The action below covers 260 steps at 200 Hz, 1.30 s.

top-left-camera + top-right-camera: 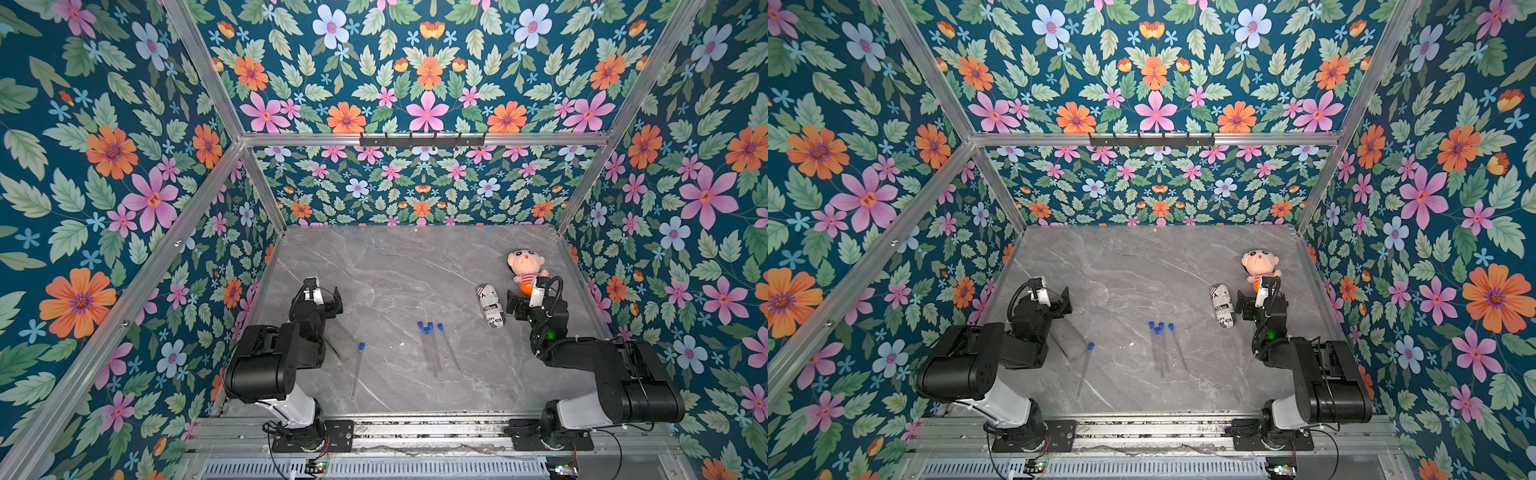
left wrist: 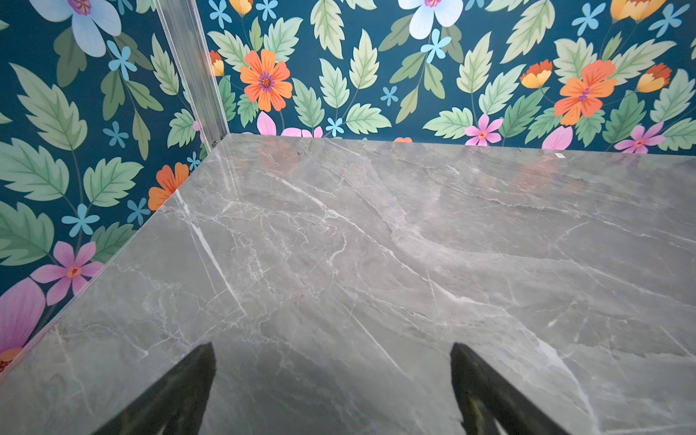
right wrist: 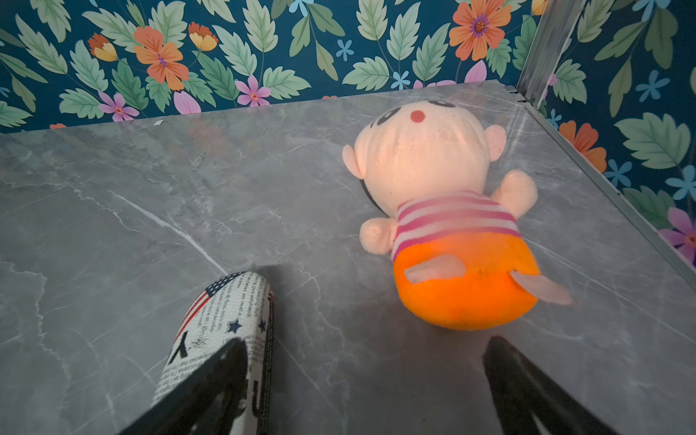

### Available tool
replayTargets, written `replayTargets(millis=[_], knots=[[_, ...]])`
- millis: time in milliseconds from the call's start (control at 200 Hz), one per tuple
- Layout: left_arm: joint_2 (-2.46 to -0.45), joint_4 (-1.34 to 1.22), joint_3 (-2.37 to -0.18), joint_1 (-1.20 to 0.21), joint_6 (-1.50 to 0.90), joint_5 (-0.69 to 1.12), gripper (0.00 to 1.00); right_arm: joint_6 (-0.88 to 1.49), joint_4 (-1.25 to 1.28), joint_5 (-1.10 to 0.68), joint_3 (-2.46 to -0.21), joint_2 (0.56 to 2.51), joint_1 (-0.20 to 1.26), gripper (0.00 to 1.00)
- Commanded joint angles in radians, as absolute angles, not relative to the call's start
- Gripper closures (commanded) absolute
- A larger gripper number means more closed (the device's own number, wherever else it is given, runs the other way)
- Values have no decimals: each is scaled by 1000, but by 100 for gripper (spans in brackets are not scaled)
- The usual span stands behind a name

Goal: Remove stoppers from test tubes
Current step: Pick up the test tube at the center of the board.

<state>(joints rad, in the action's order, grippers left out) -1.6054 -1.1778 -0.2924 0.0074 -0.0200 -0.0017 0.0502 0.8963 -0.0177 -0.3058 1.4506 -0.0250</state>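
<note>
Left pincer [image 2: 333, 346] stands wide and empty over the bare grey marble worktop [image 2: 376, 244]. Right pincer [image 3: 369, 339] also gapes wide, holding nothing. A newsprint-patterned pouch [image 3: 226, 320] lies just beside it at 9 o'clock and a plush doll [image 3: 444, 211] at 12 o'clock. Between the arms, four test tubes [image 1: 434, 353] lie bunched toward the worktop's 6 o'clock, with a fifth tube [image 1: 356, 374] at 7 o'clock. Blue stoppers [image 1: 426, 331] cap their 12 o'clock ends.

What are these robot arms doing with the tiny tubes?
Nothing is being handled yet. Both arms rest apart, the left tool and right tool open and empty. Five test tubes lie on the marble table between them, every blue stopper still plugged in.
</note>
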Motion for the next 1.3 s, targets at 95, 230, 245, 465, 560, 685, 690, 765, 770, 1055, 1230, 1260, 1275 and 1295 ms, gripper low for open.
replayTargets(millis=[95, 230, 245, 465, 560, 685, 690, 765, 770, 1055, 1230, 1260, 1275, 1295], knots=[[-1607, -1202, -298, 9, -9, -5, 0, 49, 910, -6, -309, 1453, -24, 1], [-1607, -1201, -297, 9, -9, -4, 0, 48, 910, -6, -310, 1453, -24, 1], [-1607, -1201, -297, 8, -8, -4, 0, 48, 909, -6, -310, 1453, -24, 1], [-1545, -1118, -322, 7, -11, -28, 11, 106, 687, 108, -373, 1302, -33, 1], [-1417, -809, -444, -2, -29, -99, 15, 171, 420, 145, -479, 1134, -33, 1], [-1292, -632, -543, -46, -71, -186, 21, 311, 167, 194, -575, 964, -34, 7], [-1287, -613, -548, -48, -75, -193, 21, 318, 156, 196, -579, 959, -34, 7], [-1237, -361, -668, -75, -143, -272, 24, 397, -2, 198, -640, 893, -34, 11], [-1235, -348, -675, -76, -146, -275, 24, 404, -16, 196, -645, 889, -33, 12], [-1133, 245, -836, -274, -383, -290, 35, 541, -573, 183, -834, 854, 253, 21], [-1050, 352, -735, -417, -564, -272, 44, 657, -673, 206, -774, 830, 490, 27], [-1039, 369, -717, -439, -592, -274, 47, 676, -671, 217, -757, 821, 528, 30], [-1033, 375, -709, -449, -604, -276, 48, 685, -666, 221, -747, 815, 543, 31], [-1028, 383, -699, -461, -617, -277, 50, 695, -657, 230, -732, 808, 565, 32]])
